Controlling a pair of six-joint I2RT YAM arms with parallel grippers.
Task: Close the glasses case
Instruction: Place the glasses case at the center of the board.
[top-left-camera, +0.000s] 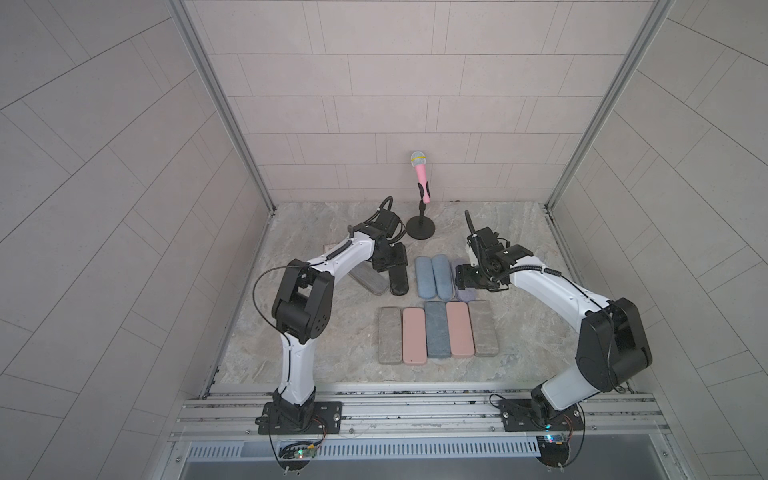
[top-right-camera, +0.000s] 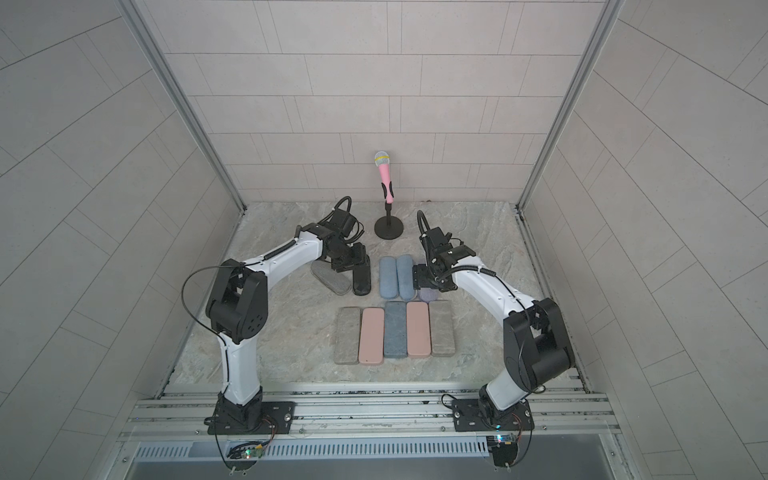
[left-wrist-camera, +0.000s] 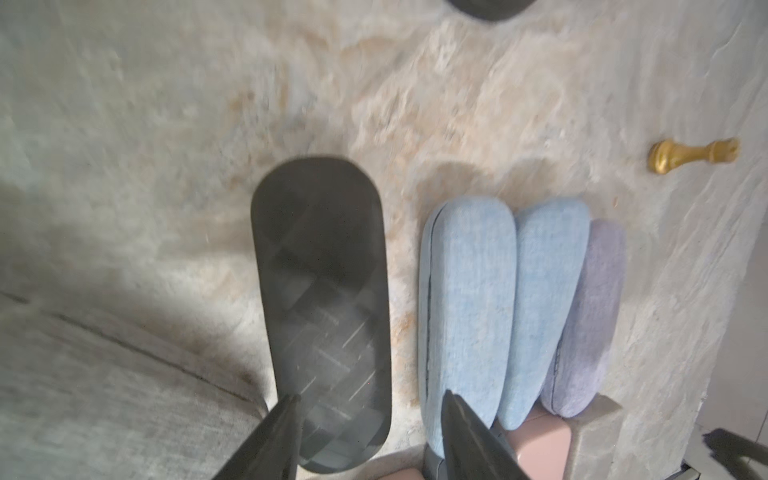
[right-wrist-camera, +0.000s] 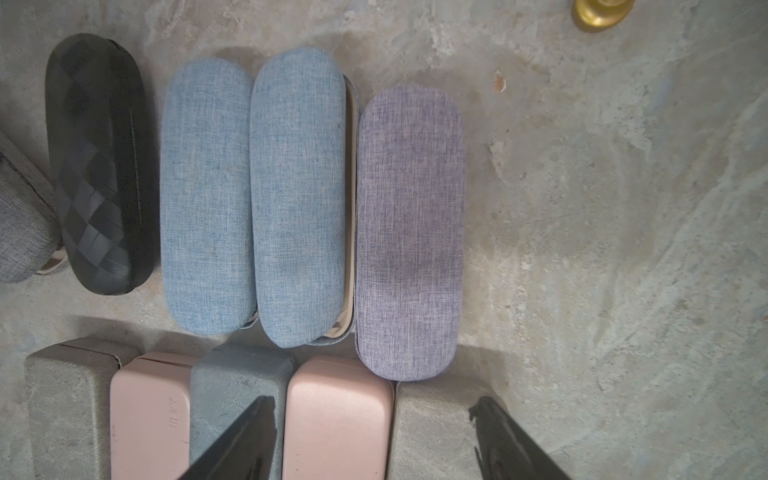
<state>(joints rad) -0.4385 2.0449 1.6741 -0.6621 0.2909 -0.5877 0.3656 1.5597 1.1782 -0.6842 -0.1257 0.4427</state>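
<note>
Left hand (left-wrist-camera: 370, 395) wide, empty, above diamond-faceted, round-ended black case (left-wrist-camera: 324, 282) — right hand (right-wrist-camera: 372, 400) wide too.

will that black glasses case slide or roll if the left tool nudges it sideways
Probably slides: the black glasses case lies flat on its broad side on the table. Its faceted shell looks hard and shiny, so likely stiff and somewhat slippery under the left tool.

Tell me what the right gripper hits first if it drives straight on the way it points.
Probably the purple case, which lies straight ahead of the right gripper; depth is unclear.
</note>
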